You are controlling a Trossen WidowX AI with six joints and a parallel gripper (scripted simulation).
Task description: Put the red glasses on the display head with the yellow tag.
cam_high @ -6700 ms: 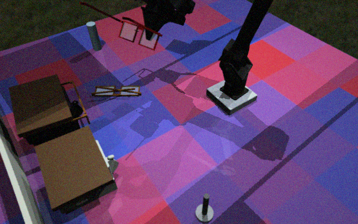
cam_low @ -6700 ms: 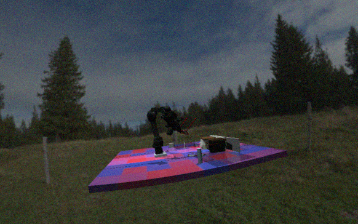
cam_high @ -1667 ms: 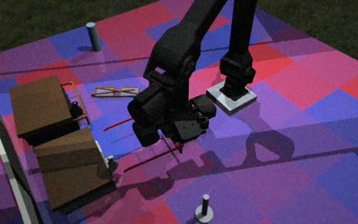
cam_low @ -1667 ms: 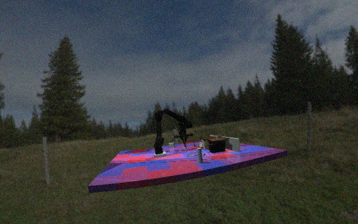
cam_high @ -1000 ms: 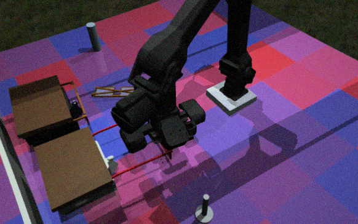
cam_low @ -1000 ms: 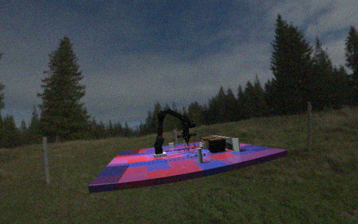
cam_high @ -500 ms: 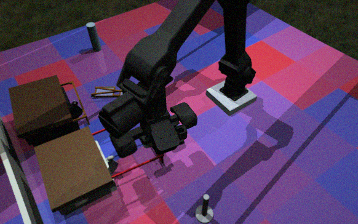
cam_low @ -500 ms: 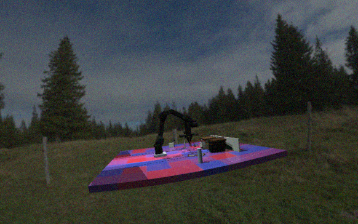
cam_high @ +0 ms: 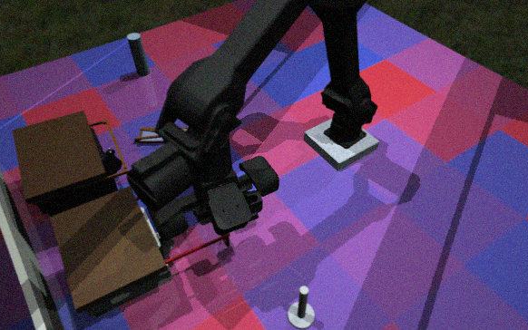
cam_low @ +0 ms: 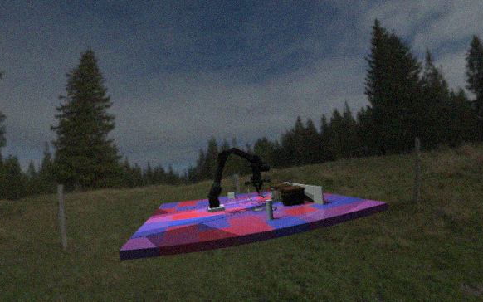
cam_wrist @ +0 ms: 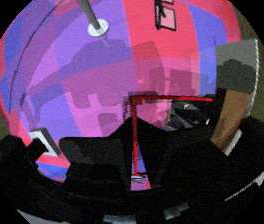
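Top view has the tool (cam_high: 225, 228) (cam_wrist: 132, 120) beside the nearer brown-topped display head (cam_high: 116, 245), the red glasses (cam_high: 198, 248) (cam_wrist: 173, 99) reaching from it toward that head, one temple along its side. The tool is clenched on the red glasses, seemingly by the front, which would leave the temples free to pass the ears. The other brown-topped head (cam_high: 59, 154) already wears orange-framed glasses (cam_high: 115, 145), a likely reason to keep the approach narrow. No yellow tag can be made out, so the target is inferred from the reach. The wrist view shows the front bar running down between the fingers and a temple stretching sideways, a junction the arm largely covers from above; the exterior view is too small to settle the fit.
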